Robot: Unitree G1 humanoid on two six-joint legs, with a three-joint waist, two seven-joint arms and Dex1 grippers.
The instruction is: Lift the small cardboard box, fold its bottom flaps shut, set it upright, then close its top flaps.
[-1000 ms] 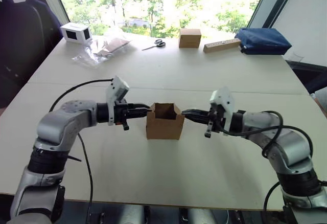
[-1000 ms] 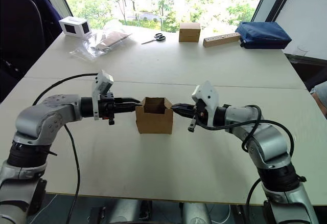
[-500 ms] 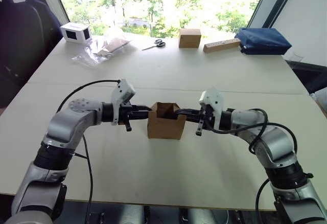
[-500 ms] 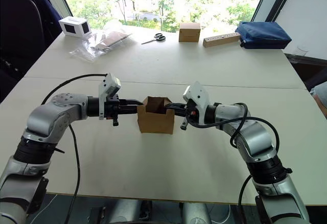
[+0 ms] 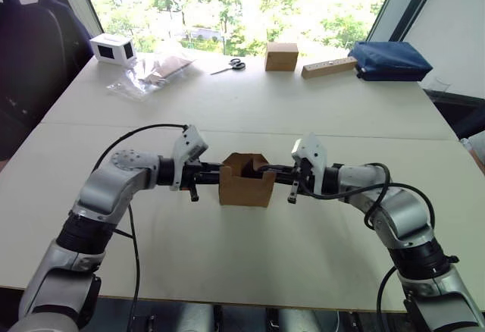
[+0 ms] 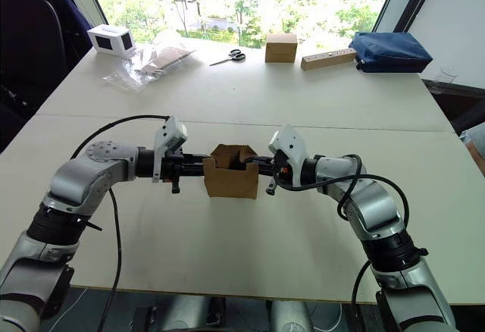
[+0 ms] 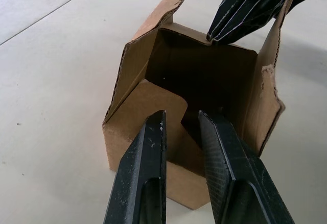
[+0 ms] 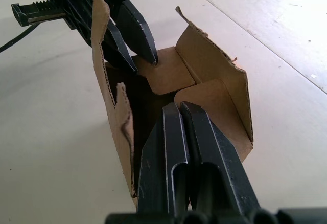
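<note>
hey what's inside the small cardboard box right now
Nothing visible inside the small cardboard box except its own walls. Two side top flaps are pushed in over the opening by the left gripper and right gripper. The dark bottom can't be made out.

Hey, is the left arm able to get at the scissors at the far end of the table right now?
Probably not. The left tool is at the small cardboard box, pressing a flap, and the scissors lie well beyond it across the table. Nothing blocks the path, but they look beyond reach.

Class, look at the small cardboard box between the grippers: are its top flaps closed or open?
Open. The small cardboard box stands upright; two top flaps are only partly folded in, leaving its dark inside visible.
</note>
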